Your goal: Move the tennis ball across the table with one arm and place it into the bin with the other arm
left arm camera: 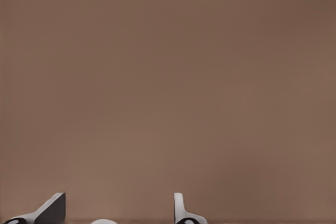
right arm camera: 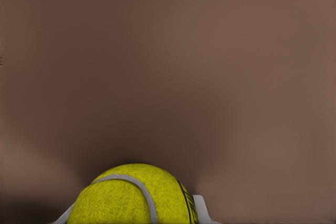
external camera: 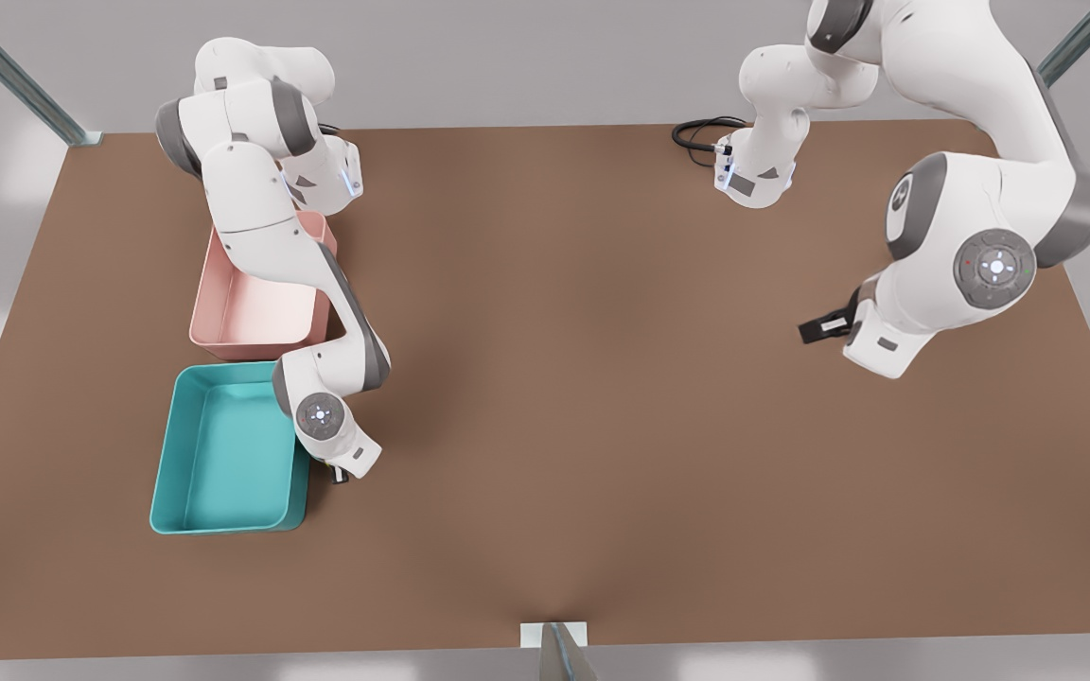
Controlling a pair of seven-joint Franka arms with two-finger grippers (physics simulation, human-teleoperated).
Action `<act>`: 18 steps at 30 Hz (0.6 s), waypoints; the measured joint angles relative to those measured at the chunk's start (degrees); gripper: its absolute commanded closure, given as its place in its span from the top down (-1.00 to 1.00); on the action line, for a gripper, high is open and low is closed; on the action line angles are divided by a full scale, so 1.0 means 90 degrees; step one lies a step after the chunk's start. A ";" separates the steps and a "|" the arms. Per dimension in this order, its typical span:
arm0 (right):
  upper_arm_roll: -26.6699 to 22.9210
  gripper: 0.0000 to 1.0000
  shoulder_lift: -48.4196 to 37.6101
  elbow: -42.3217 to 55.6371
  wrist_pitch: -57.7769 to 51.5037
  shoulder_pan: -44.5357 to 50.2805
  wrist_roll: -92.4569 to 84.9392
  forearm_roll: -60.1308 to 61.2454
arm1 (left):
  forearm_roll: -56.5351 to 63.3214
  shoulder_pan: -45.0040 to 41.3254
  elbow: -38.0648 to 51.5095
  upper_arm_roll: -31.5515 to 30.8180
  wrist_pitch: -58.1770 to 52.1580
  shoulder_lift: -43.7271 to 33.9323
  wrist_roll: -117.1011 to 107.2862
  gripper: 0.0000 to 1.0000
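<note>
Teal and low-walled, the bin [external camera: 223,454] lies on the brown worktop [external camera: 583,378] toward the front view's left; touching its far end sits a pink tray [external camera: 252,317] of much the same shape, partly covered by the white links of the right arm; that arm reaches down over the tray, and its wrist hangs just beside the bin's long wall on the side facing the open middle of the worktop; under the wrist a dark bit of the right claw [external camera: 341,473] shows, close above the surface and outside the bin.

In the right wrist view the right claw [right arm camera: 134,214] is closed upon the tennis ball [right arm camera: 131,198], yellow-green with a pale curved seam; one light fingertip [right arm camera: 202,209] presses against the ball's flank, and bare brown worktop lies beyond it; so the ball is in that claw's grip, just beside the bin and not inside it.

Well apart from the bin, toward the front view's right, the left arm waits; the left claw [external camera: 824,326] points back toward the bin's side; in the left wrist view the left claw [left arm camera: 119,209] stands wide apart with nothing between its fingers [left arm camera: 52,209], over bare worktop.
</note>
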 measured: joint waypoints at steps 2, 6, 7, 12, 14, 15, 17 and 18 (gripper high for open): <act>0.0018 0.22 -0.0106 0.0056 -0.0052 0.0012 0.0005 0.0083 | -0.0015 0.0020 -0.0049 0.0000 0.0014 -0.0005 0.0002 1.00; -0.0006 0.22 -0.0579 0.0282 -0.0401 0.0007 0.0017 0.0372 | -0.0036 0.0045 -0.0065 -0.0001 0.0039 -0.0008 0.0006 1.00; -0.0042 0.22 -0.0743 0.0336 -0.0573 -0.0024 0.0023 0.0423 | -0.0040 0.0046 -0.0066 -0.0001 0.0044 -0.0007 0.0007 1.00; -0.0174 0.24 -0.1140 0.0387 -0.1337 -0.0898 -0.0017 0.0538 | -0.0048 0.0047 -0.0079 -0.0001 0.0081 0.0002 0.0010 1.00; -0.0386 0.34 -0.1064 0.0350 -0.1487 -0.1033 -0.0046 0.0584 | -0.0049 0.0046 -0.0099 -0.0001 0.0097 0.0002 0.0011 1.00; -0.0458 1.00 -0.0995 0.0331 -0.1531 -0.1058 -0.0059 0.0622 | -0.0050 0.0046 -0.0113 -0.0001 0.0110 0.0002 0.0012 1.00; -0.0586 1.00 -0.0904 0.0293 -0.1595 -0.1100 -0.0082 0.0750 | -0.0050 0.0047 -0.0129 -0.0001 0.0133 0.0002 0.0013 1.00; -0.0613 1.00 -0.0891 0.0291 -0.1621 -0.1106 -0.0092 0.0793 | -0.0051 0.0047 -0.0132 -0.0001 0.0143 0.0002 0.0013 1.00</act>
